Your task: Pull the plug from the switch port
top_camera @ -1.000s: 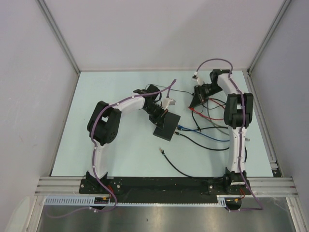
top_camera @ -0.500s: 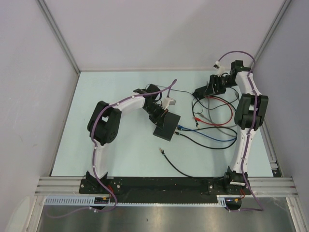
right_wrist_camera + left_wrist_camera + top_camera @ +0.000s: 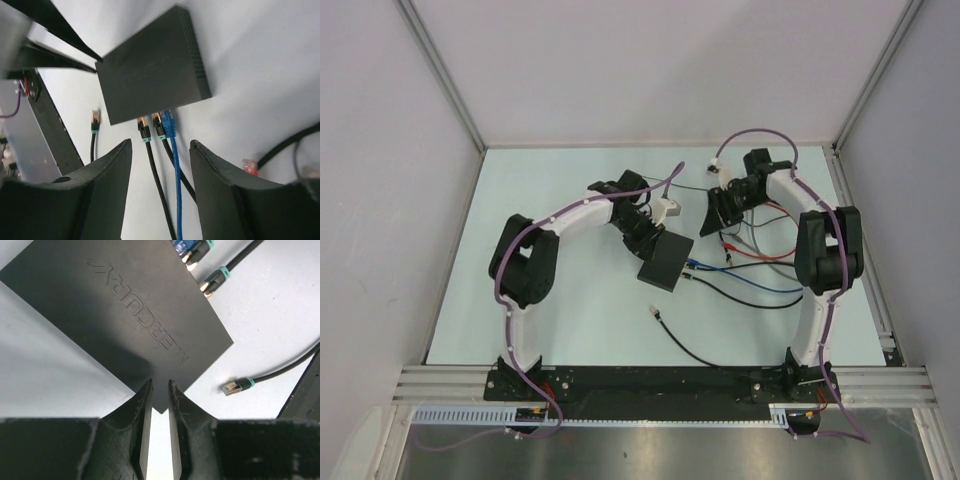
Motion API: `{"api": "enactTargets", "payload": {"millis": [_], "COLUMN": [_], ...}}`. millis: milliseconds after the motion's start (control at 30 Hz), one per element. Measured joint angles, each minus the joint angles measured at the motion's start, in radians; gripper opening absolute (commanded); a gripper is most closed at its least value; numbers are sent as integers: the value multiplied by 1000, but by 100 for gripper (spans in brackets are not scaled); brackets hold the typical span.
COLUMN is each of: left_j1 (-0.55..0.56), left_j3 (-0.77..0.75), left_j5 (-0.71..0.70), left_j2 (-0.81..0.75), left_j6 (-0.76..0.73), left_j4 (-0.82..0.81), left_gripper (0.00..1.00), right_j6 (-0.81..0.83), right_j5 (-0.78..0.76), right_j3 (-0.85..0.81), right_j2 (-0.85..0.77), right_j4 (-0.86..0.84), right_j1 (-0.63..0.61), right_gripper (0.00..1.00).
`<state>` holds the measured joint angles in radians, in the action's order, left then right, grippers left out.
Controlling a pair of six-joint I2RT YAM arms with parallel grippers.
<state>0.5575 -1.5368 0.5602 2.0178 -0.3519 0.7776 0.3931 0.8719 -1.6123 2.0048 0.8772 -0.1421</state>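
The flat black switch box (image 3: 663,262) lies mid-table, also seen in the left wrist view (image 3: 125,315) and the right wrist view (image 3: 150,75). Its port edge (image 3: 155,111) holds two black plugs with teal collars (image 3: 144,129) and a blue plug (image 3: 169,125); the port's own socket can't be told. My left gripper (image 3: 646,236) (image 3: 160,390) is slightly open, fingertips over the box's near corner. My right gripper (image 3: 720,208) (image 3: 160,146) is open and empty, short of the plugs, its fingers either side of their cables.
A loose black cable with a bare plug (image 3: 653,312) (image 3: 234,386) lies in front of the box. Red (image 3: 752,252), blue (image 3: 750,284) and black cables tangle on the table's right side under my right arm. Grey walls enclose the table.
My right gripper swung out to the right, then came back left and down toward the box's plug edge. My left arm's elbow shifted left; its gripper stayed on the box.
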Motion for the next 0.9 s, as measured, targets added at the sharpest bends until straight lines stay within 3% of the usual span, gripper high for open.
{"api": "enactTargets", "payload": {"millis": [367, 900], "left_j1": [1, 20], "left_j3": [13, 3], "left_j5": [22, 25], "left_j2": [-12, 45], "left_j6": [-42, -43], "left_j4": [16, 20], "left_gripper": [19, 18], "right_j6": [20, -26], "right_j5": [14, 152], "right_j3": [105, 105], "right_j2": [155, 211], "right_j4": [-40, -40], "right_j1": [17, -35], "right_gripper": [54, 52]}}
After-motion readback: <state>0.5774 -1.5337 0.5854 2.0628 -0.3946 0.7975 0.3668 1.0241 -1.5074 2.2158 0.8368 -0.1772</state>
